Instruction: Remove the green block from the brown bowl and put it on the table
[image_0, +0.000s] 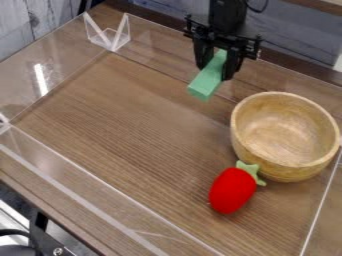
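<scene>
Up beyond the round light-tan wooden bowl (285, 136), toward its left, I have the flat light-green rectangular block (209, 77) out of it, gripped between the part-open fingers of the black metal claw (218, 57). Removal looks done; what remains, I judge, is lowering it to the brown wood-grain worktop (114, 125) and letting go.

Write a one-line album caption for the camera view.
End effector grips a green block over the table, outside the brown bowl.
</scene>
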